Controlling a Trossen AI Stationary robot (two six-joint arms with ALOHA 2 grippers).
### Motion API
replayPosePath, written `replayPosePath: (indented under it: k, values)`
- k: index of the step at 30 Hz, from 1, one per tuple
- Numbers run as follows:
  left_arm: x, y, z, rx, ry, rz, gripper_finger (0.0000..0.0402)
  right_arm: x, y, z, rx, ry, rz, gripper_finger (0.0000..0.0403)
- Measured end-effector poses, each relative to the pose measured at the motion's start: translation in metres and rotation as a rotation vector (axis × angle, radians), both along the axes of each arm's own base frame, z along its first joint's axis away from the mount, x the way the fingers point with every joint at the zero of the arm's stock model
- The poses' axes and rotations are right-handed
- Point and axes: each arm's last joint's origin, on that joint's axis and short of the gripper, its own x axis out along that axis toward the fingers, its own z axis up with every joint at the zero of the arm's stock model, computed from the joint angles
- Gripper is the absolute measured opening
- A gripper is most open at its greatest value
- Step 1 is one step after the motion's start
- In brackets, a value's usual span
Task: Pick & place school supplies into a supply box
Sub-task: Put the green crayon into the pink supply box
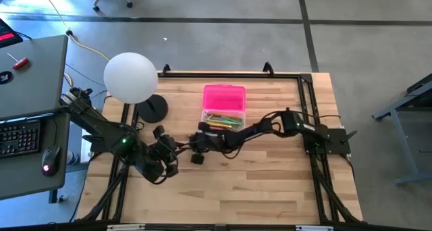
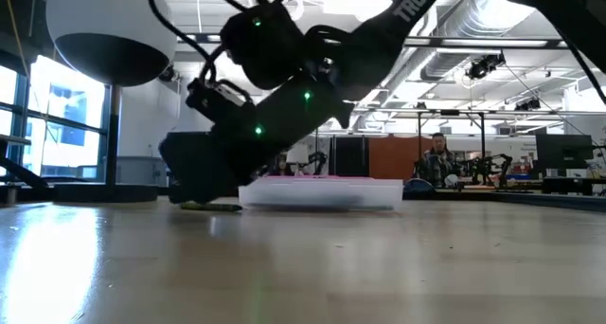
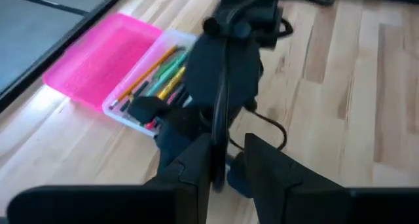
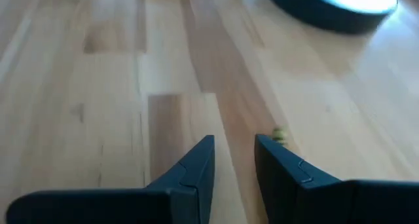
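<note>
The supply box [image 1: 223, 119] sits at the centre of the wooden worktop [image 1: 270, 190] in the high view, pink lid [image 1: 225, 96] swung open behind it and coloured pencils [image 3: 160, 76] already inside. Just below and left of it, the right tool [image 1: 198, 150] hovers low with fingers narrowly parted, holding nothing. The left tool [image 1: 169, 165] waits beside it, likewise slightly spread. A small yellow-green item [image 4: 279, 135] lies ahead of the right tool; a clean pick likely means centring over it before closing.
</note>
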Motion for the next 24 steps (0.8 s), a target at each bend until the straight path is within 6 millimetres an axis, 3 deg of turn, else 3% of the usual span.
replayPosePath:
  k: [8, 13, 19, 24]
  values:
    - [0.001, -0.002, -0.005, 0.007, 0.042, -0.022, 0.0122, -0.001, -0.023, -0.005, 0.179, 0.056, 0.011, 0.0087]
    - [0.001, -0.002, -0.006, 0.013, 0.052, -0.021, 0.0122, 0.0, -0.013, 0.002, 0.064, 0.07, 0.019, 0.0087]
    - [0.001, -0.002, -0.006, 0.014, 0.051, -0.02, 0.0122, 0.005, -0.006, 0.043, -0.096, 0.149, -0.026, 0.0087]
    - [0.002, -0.002, -0.006, 0.016, 0.045, -0.015, 0.0122, 0.012, -0.024, 0.065, -0.049, 0.247, -0.072, 0.0087]
